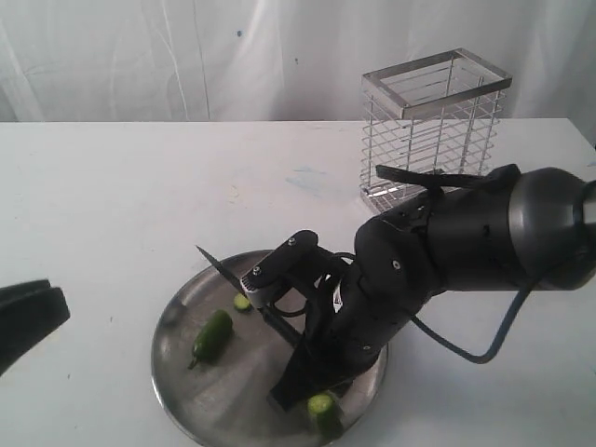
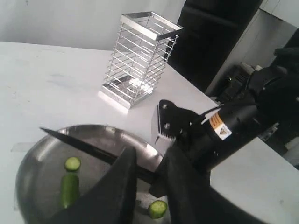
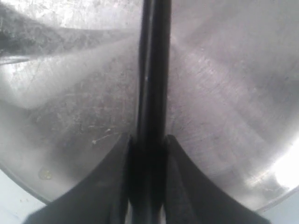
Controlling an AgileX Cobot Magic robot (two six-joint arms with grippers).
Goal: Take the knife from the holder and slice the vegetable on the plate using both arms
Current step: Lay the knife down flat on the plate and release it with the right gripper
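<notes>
The steel plate lies near the table's front edge. On it sit the green vegetable, a cut slice and another cut piece. My right gripper is shut on the black knife, whose blade slants above the plate with its tip pointing far-left, just beyond the slice. The right wrist view shows the knife clamped between both fingers over the plate. My left gripper hovers off the plate at the left edge, slightly open and empty.
The chrome wire holder stands empty at the back right, behind the right arm. From the left wrist view, the holder is beyond the plate, and the vegetable lies in front of the knife.
</notes>
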